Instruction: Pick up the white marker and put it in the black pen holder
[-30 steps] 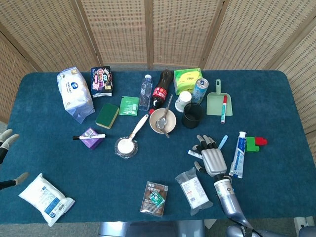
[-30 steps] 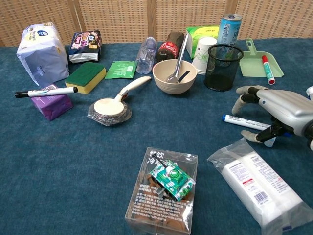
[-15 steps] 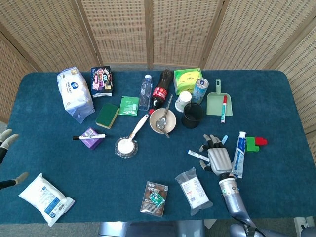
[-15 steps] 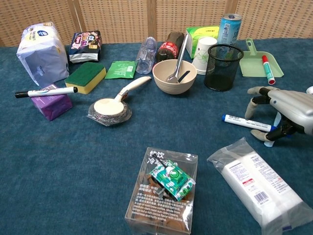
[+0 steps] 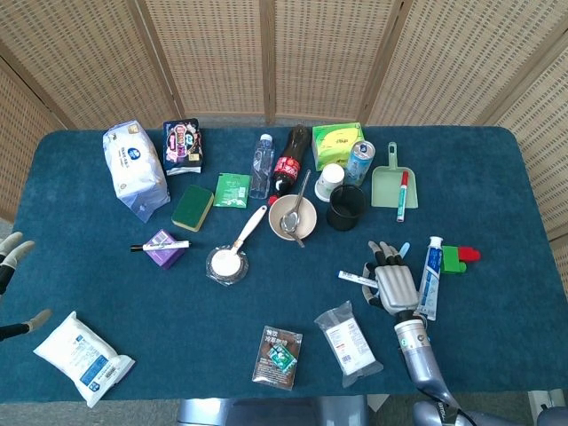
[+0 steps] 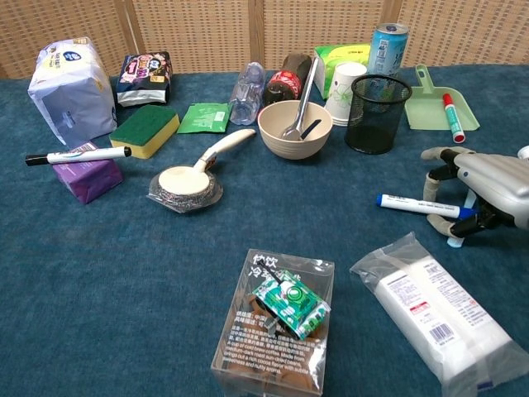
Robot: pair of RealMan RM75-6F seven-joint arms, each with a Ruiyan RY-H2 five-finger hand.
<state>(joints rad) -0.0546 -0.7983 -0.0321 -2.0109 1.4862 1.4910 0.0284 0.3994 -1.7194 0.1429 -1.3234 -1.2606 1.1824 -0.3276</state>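
1. Setting — woven wicker screens stand behind a table (image 5: 80, 177) covered in deep blue, short-pile cloth and crowded with household goods.
2. Change: over the last second the right hand (image 6: 483, 186) has drawn back toward the right edge of the chest view, while the white marker (image 6: 417, 205) has barely moved. The blue-capped tip now points right and sits between the curled fingers and the thumb.
3. Hand state: the right hand pinches the marker's end. The barrel looks slightly raised off the cloth, though contact cannot be ruled out. The left hand (image 5: 11, 253) shows only at the frame edge, fingers apart, holding nothing.
4. Meaning for the task — the grasp appears made; lifting and carrying to the black pen holder (image 6: 376, 113) remain. The holder stands upright, near and beyond the hand.
5. Materials:
   - The marker is a smooth, slim plastic cylinder, likely slippery in an end pinch.
   - The holder is open wire mesh, cylindrical and see-through, with a wide mouth.
   - The hand is a metallic grey shell with pale fingertips.
6. Neighbours: a glossy plastic packet (image 6: 442, 310) lies just in front of the hand, and a paper cup (image 6: 343, 91) stands beside the holder.
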